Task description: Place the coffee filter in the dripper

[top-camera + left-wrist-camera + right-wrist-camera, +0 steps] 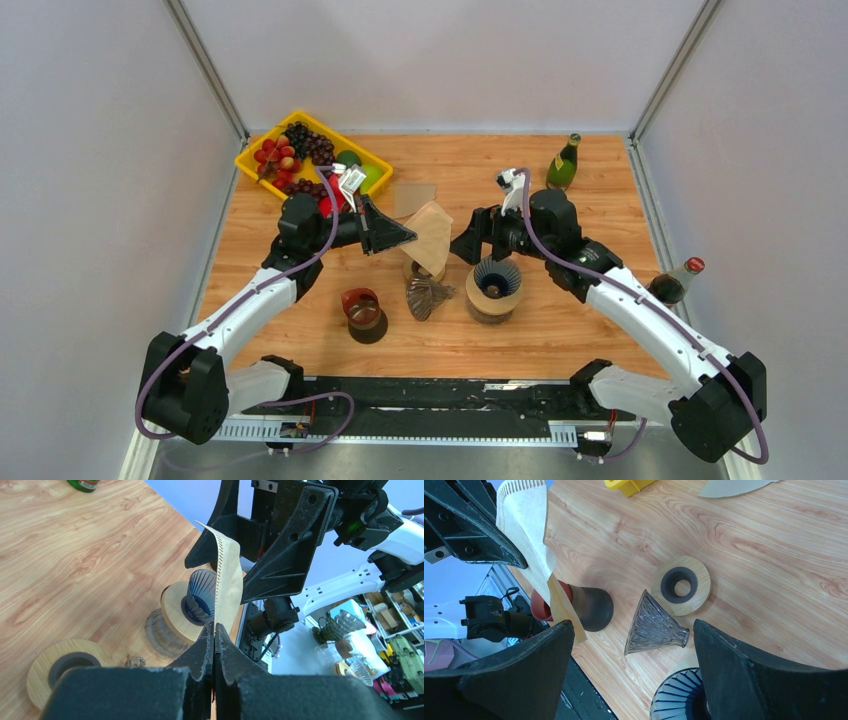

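The step in hand is the handover. The left gripper (214, 630) has its jaws clamped together on one corner of the filter (434, 235) and holds it in the air above the middle of the table (540, 335), the paper flat and folded, hanging edge-on. The right gripper (466, 246) faces it from the right with its jaws wide apart and nothing in them. In the left wrist view the filter's free edge stands in front of those two open fingers, though I cannot tell whether it touches either.

The blue dripper (497, 279) stands upright on its wooden base just right of and nearer than the filter, below the right gripper. It looks the likely target. A glass dripper (428, 294) lies on its side just left of it, and a red cup (361, 308) sits further left. A spare filter (413, 196) lies flat on the far side.

The filter is not yet in any dripper. I judge the next move calls for the right gripper to close on the free edge and take the paper from the left, then lower it, point down, into the blue mouth. A flat, limp filter may catch on the rim or tip over, so the descent needs to be centred.
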